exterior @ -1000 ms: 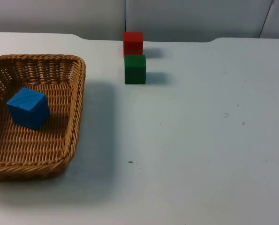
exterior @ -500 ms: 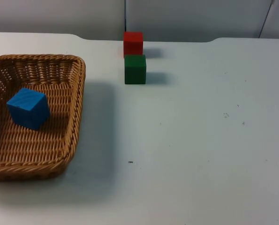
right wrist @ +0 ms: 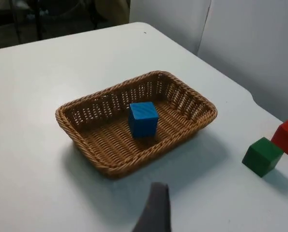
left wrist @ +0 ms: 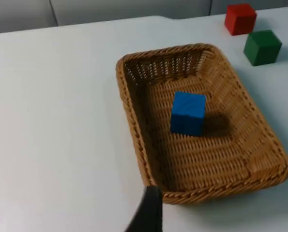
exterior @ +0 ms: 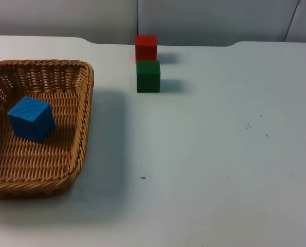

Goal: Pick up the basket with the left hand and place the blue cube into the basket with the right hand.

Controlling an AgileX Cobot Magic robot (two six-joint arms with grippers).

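Resting in wicker basket point(exterior: 83, 108), left of top view: blue cube point(exterior: 31, 119); basket's left rim cropped there, whole from left end effector point(left wrist: 148, 212) and right end effector point(right wrist: 153, 210), fingers of both part open; desk point(exterior: 219, 154) open rightward.

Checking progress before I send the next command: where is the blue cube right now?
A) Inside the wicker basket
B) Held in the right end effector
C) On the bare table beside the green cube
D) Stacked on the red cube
A: the blue cube sits on the woven floor of the basket, apart from the green cube and red cube.
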